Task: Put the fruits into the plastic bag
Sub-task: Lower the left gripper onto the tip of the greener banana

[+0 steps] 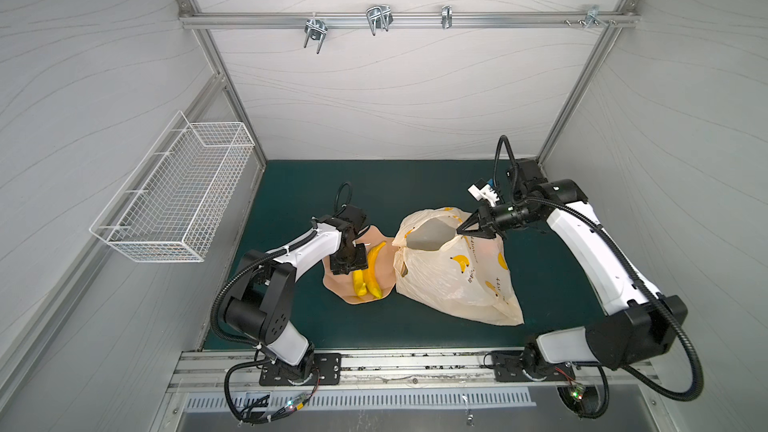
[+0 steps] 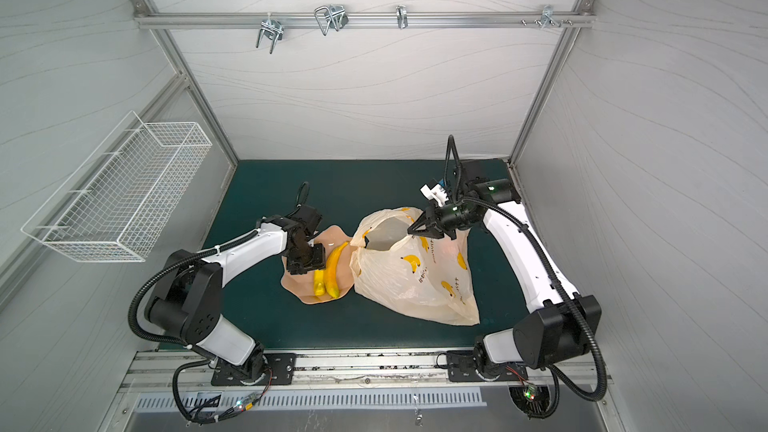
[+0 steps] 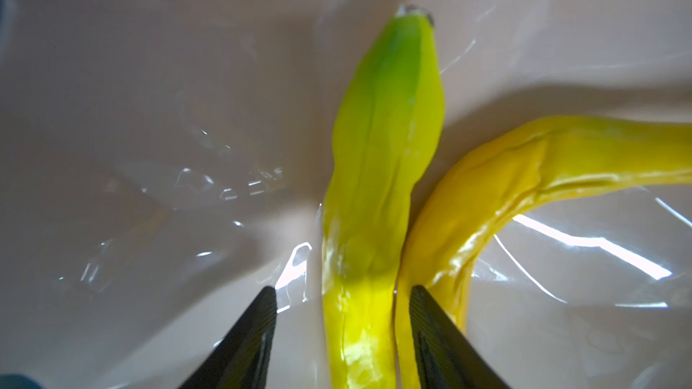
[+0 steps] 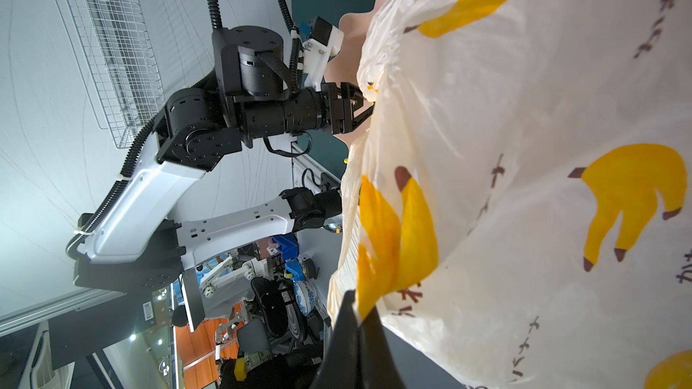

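Our left fingers stand apart astride the greenish banana, which lies on the pink plate touching a yellower banana. Our right fingers are clamped together on the right-hand rim of the plastic bag, just right of the plate on the green surface.

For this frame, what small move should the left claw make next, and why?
Probably close the left claw on the greenish banana. Its jaws stand open astride that banana's end on the pink plate, with a second banana lying alongside. The right claw pinches the plastic bag at its rim, with the mouth gaping.
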`<control>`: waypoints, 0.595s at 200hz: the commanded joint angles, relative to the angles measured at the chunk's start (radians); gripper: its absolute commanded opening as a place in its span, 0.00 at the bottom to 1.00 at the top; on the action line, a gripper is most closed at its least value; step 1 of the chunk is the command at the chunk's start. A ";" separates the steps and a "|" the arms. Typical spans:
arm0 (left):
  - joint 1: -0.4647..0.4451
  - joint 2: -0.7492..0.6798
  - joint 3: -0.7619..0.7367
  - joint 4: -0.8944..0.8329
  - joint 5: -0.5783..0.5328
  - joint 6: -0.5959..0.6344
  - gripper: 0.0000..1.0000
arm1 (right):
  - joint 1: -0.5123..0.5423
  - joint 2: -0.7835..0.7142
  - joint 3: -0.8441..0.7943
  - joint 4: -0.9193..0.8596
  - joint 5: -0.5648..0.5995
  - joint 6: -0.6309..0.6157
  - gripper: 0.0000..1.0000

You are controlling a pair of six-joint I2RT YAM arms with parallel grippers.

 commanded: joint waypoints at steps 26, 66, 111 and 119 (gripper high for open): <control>0.012 0.037 -0.010 0.022 -0.005 0.020 0.58 | -0.007 0.003 0.005 -0.030 0.000 -0.016 0.00; 0.012 0.061 -0.009 0.036 0.015 0.027 0.54 | -0.007 0.015 0.016 -0.030 -0.003 -0.017 0.00; 0.012 0.060 -0.016 0.049 0.033 0.037 0.45 | -0.007 0.017 0.022 -0.034 -0.001 -0.018 0.00; 0.012 0.058 -0.016 0.048 0.039 0.039 0.43 | -0.007 0.016 0.022 -0.034 0.000 -0.018 0.00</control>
